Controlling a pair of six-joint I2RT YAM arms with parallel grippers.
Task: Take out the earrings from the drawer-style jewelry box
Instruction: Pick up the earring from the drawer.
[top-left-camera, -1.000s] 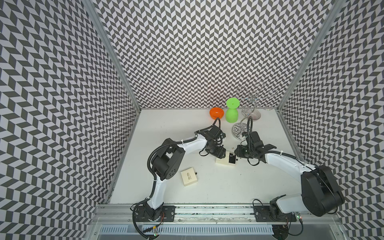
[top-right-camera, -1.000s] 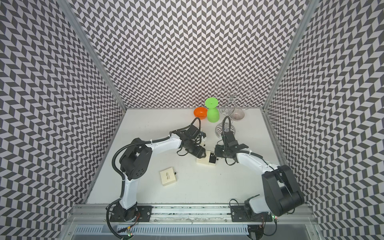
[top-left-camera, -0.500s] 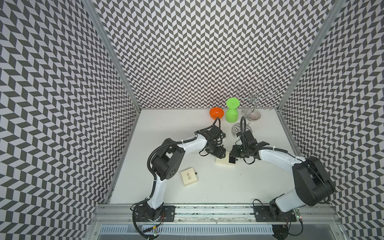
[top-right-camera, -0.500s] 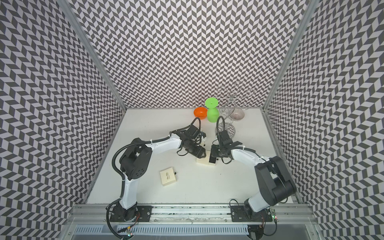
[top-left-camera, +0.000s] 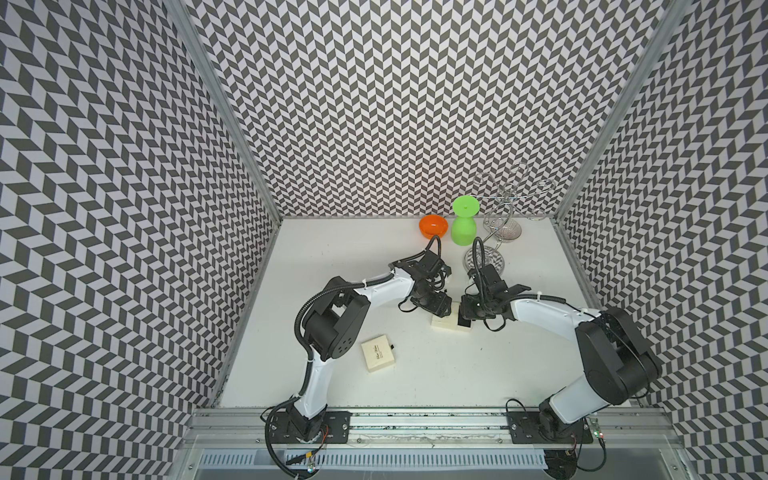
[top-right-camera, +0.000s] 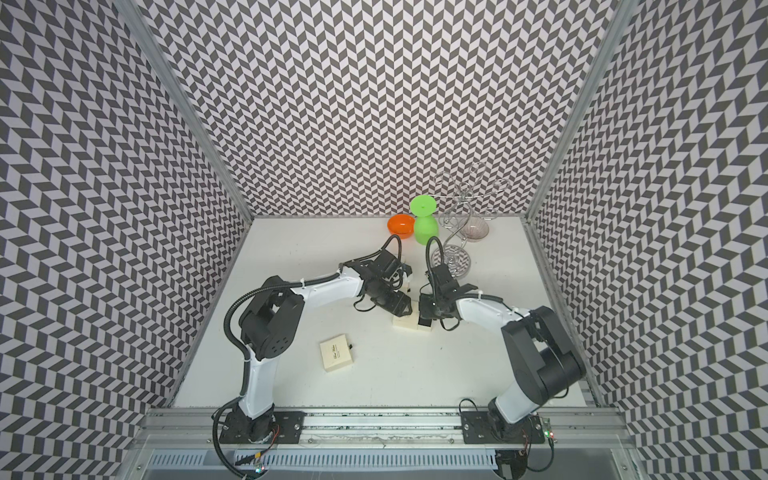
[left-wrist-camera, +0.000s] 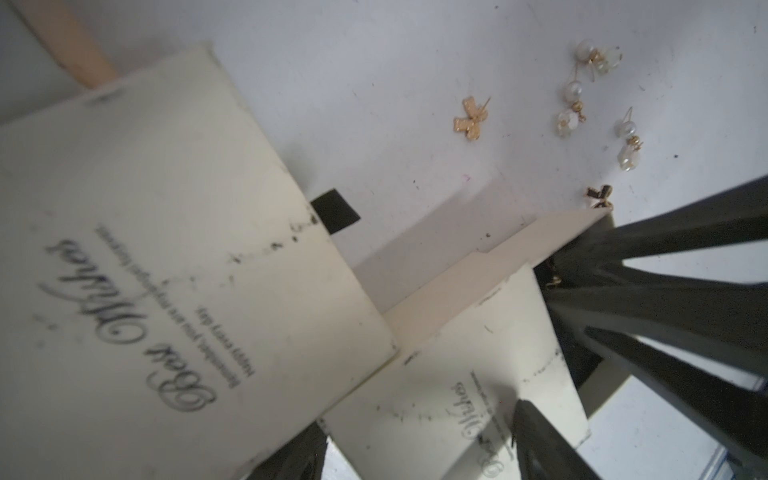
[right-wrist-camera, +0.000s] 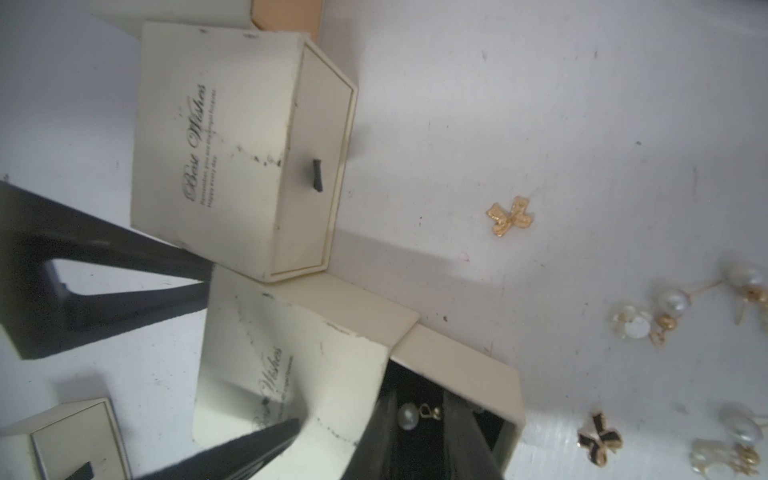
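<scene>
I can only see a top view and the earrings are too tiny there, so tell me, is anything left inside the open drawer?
Observer: Yes, the right wrist view shows one pearl earring lying in the black-lined drawer, with the right gripper reaching into it.
Operator: Which are out already?
Observer: A gold bow earring, a black bow earring and several pearl drop earrings lie on the table.
Operator: And the neighbouring box?
Observer: The neighbouring box is closed, its black pull tab showing.
</scene>
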